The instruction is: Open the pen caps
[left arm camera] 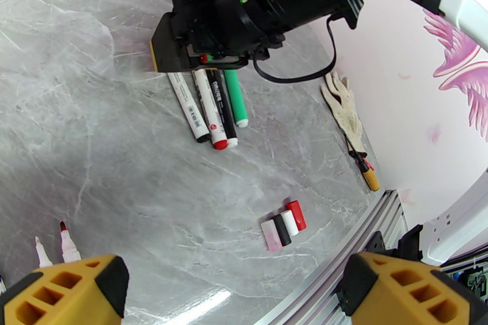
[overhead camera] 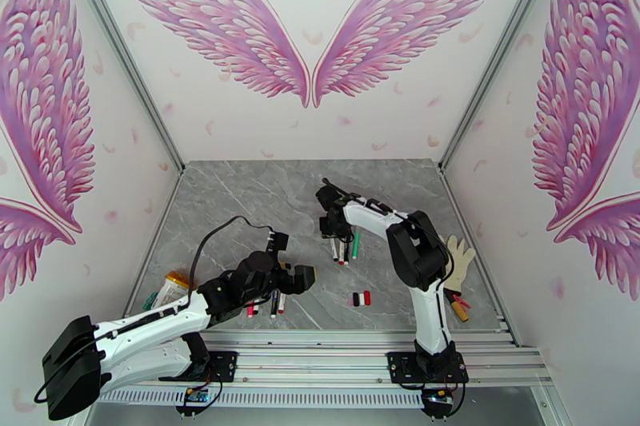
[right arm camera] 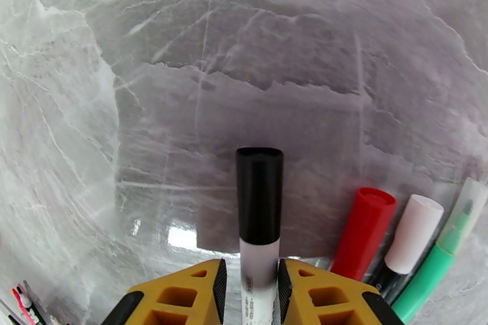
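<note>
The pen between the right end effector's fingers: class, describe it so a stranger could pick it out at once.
On the grey marble table, four capped pens lie side by side near the middle. The right end effector straddles the end one; it alone wears a black cap.

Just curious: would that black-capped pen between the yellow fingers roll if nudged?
Likely: the black-capped pen looks round and smooth, so it may roll on the glossy table. It seems stiff and light, an easy pinch for the right gripper.
</note>
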`<state>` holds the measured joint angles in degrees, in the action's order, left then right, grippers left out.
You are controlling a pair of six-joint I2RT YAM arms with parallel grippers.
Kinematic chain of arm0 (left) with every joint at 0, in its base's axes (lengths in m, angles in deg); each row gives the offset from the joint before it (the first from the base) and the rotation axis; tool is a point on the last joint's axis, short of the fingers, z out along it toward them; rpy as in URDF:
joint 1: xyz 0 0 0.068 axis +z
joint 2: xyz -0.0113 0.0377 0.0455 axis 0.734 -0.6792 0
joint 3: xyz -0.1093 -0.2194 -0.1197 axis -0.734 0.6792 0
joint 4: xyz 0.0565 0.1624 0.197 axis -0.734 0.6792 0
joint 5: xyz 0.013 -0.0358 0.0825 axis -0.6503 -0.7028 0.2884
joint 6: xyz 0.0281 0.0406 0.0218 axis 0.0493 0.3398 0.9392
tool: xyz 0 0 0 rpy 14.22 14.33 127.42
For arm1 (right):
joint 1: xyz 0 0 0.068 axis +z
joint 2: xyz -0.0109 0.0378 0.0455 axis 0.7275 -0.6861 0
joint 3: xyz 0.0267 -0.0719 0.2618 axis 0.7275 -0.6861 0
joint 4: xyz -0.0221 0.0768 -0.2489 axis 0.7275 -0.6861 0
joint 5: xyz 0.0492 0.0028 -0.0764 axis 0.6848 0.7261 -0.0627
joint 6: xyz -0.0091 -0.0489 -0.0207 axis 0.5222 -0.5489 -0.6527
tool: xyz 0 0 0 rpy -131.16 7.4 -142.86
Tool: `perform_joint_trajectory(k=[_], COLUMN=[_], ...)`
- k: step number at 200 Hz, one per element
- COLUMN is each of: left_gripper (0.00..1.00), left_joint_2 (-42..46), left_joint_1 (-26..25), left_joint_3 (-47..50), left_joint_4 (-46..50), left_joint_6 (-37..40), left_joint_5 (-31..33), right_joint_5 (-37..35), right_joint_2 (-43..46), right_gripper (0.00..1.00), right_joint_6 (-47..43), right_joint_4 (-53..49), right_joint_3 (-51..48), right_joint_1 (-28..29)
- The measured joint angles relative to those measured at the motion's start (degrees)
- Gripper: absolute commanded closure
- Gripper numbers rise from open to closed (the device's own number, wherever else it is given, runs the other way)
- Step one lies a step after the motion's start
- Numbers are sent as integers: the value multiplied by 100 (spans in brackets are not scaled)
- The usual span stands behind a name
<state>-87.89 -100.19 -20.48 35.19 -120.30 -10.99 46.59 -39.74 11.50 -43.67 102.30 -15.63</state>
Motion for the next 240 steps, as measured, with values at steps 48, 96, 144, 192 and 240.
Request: perform_joint_trajectory(k=[48,96,144,192,240], left_gripper=[1,1,1,1,1], left_joint_2=[116,356,444,348,-39], left_joint_1=[0,0,9,11,59], left_joint_3=[107,247,273,293,293], left_joint_4=[11,22,17,-127,-588], left_joint_6=[-28,-66,-144,-79,107], left_joint_5=[20,109,275,345,17], right_joint_5=[-203,-313,-232,289,940], right_joint_2=[-149,15,1569,3279,4511], right_gripper=[78,81,81,82,82], right_joint_6=[-76,-149,-127,162,704], right_joint_4=[-96,63,564,1250,2015], right_joint_3=[192,13,-1204,-2500,-3620], right_joint_1=[94,225,428,450,621])
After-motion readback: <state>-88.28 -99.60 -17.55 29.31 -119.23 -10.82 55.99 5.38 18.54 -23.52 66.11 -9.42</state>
